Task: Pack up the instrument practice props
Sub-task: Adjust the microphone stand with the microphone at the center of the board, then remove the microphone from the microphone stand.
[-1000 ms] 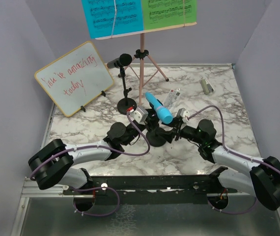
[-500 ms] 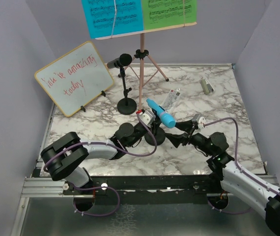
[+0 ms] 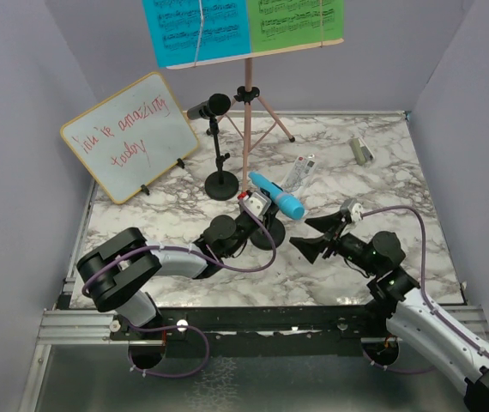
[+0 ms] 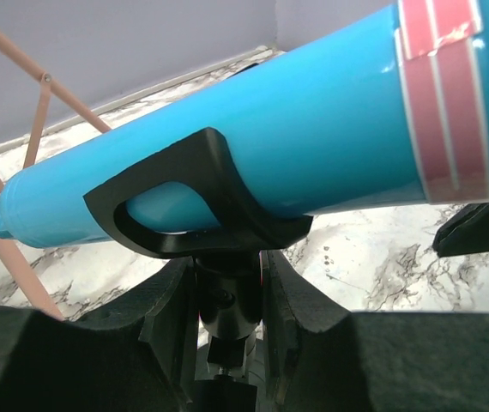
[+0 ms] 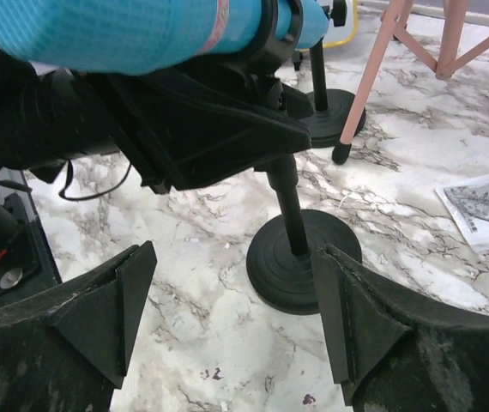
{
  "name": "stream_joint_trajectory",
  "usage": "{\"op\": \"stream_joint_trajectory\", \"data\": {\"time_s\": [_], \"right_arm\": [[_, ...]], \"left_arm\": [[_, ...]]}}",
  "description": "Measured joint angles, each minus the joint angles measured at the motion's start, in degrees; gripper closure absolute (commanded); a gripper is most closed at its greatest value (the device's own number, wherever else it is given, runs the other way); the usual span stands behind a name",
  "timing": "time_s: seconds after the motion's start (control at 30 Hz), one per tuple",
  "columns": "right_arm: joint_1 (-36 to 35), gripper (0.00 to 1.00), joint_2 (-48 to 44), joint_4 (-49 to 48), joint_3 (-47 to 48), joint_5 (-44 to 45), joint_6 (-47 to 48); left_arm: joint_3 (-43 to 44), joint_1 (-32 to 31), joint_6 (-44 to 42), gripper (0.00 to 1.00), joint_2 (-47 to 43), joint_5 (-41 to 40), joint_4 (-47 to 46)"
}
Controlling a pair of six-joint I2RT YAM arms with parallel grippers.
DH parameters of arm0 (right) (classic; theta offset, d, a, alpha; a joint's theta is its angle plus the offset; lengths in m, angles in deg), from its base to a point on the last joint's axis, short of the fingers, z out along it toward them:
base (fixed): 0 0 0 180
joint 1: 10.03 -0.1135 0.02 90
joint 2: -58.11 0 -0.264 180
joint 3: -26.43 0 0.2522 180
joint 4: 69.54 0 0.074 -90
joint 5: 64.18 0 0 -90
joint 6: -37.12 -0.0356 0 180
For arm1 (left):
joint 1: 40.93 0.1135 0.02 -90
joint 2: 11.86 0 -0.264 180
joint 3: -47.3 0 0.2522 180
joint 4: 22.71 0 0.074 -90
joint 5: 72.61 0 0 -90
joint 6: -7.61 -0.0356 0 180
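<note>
Centre frame: blue microphone [image 3: 276, 196] cradled in black mic holder [image 5: 303, 257], left gripper [image 4: 227, 296] clamped on its stem; right gripper [image 5: 232, 251] lower right, jaws apart, empty

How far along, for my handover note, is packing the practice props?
Nothing looks packed yet. In hand: the left gripper clamps the mic holder carrying the blue microphone; the right gripper is open beside it. Back centre: pink stand with both sheets, black microphone on the second holder.

Blue microphone [image 3: 276, 195] rests tilted in near black holder [image 5: 300, 257]; black microphone [image 3: 210, 106] in far holder [image 3: 221, 184], beside sheet-bearing pink tripod [image 3: 246, 120].
</note>
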Motion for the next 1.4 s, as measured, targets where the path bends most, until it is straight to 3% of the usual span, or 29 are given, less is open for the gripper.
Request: {"op": "stream_joint_trajectory", "data": {"time_s": [0.23, 0.6, 0.87, 1.13, 1.4], "right_arm": [[0.0, 0.14, -0.09, 6.86, 7.48, -0.04, -3.15], [0.0, 0.11, 1.2, 10.51, 15.65, -2.36, -8.68], [0.0, 0.11, 5.97, 10.43, 20.48, -2.6, -12.87], [0.0, 0.18, 10.34, 11.74, 23.26, -1.03, -14.56], [0.0, 0.39, 8.28, 16.17, 22.64, 4.2, -13.2]], "left_arm": [[-0.02, 0.02, -0.31, 0.54, 0.33, -0.59, -0.02], [-0.96, 0.07, -1.31, 0.36, 0.15, -0.76, 0.07], [-1.66, 0.13, -1.29, 0.34, -1.51, -0.72, -0.11], [-2.45, 0.46, -0.81, 0.35, -1.53, -0.72, -0.72], [-3.58, 2.84, 3.1, 0.38, -1.53, 0.92, -3.43]]}}
